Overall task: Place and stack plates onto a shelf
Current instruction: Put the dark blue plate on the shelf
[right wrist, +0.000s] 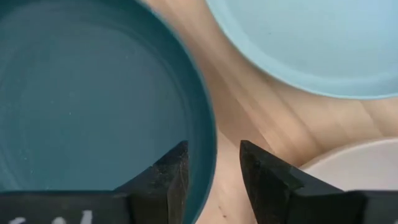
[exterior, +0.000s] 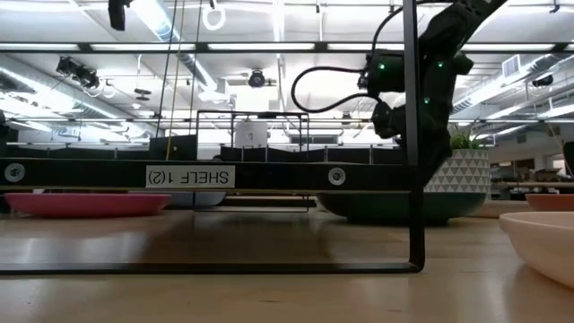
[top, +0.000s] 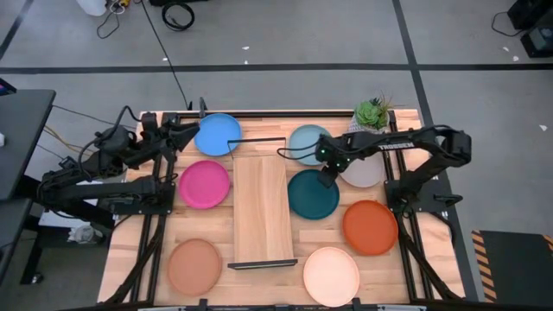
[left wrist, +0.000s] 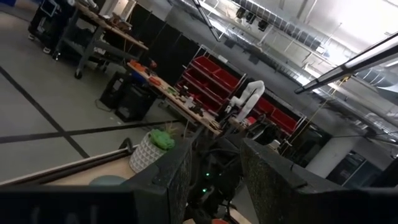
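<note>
Jaws of right gripper (right wrist: 213, 165) spread, straddling teal plate (top: 312, 193) rim (plate flat on desk, just right of shelf (top: 261, 209)); left gripper (top: 184, 131) part-open, empty, far side.

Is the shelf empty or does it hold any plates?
Empty: the high view shows the shelf bare, with all plates on the table around it.

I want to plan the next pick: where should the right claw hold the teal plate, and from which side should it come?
Grip the teal plate by its raised rim on the edge nearest the grey-beige plate, coming from above. It lies flat on the table, so only the thin rim can go between the fingers. The right claw, open, hangs right over that edge.
</note>
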Robot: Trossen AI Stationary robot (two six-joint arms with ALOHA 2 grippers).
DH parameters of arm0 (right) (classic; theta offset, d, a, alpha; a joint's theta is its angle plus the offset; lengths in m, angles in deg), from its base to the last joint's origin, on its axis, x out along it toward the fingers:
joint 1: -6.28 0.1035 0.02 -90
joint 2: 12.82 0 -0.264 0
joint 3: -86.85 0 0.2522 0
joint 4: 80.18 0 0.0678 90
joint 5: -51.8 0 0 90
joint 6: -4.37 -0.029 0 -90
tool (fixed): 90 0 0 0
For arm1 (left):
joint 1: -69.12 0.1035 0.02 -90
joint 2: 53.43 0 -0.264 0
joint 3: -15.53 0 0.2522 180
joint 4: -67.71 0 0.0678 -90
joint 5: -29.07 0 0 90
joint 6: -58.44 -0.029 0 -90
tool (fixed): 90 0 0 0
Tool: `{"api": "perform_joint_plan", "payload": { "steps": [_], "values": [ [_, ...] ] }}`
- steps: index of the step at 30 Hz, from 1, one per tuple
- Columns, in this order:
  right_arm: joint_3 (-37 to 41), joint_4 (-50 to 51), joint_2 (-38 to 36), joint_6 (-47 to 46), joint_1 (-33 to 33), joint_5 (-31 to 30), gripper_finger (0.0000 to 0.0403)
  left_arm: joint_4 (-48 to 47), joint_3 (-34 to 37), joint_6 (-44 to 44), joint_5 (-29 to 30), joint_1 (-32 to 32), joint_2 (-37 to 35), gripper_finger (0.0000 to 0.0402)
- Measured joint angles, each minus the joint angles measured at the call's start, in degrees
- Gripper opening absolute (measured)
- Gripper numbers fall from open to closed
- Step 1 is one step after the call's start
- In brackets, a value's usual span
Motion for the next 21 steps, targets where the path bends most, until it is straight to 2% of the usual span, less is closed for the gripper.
{"api": "perform_joint_plan", "payload": {
  "steps": [8,16,21],
  "values": [
    [0.02,-1.36,4.73,2.51,0.01,2.79,0.0099,-1.13,0.00,1.08,0.00,0.00,0.00,0.0146],
    [-0.24,-1.20,5.82,1.95,-0.05,4.29,0.0017,-1.08,0.00,1.17,0.00,0.00,0.00,0.0146],
    [0.00,0.15,3.16,0.95,-0.27,4.18,0.0013,-0.74,0.00,1.15,0.00,0.00,0.00,0.0146]
  ]
}}
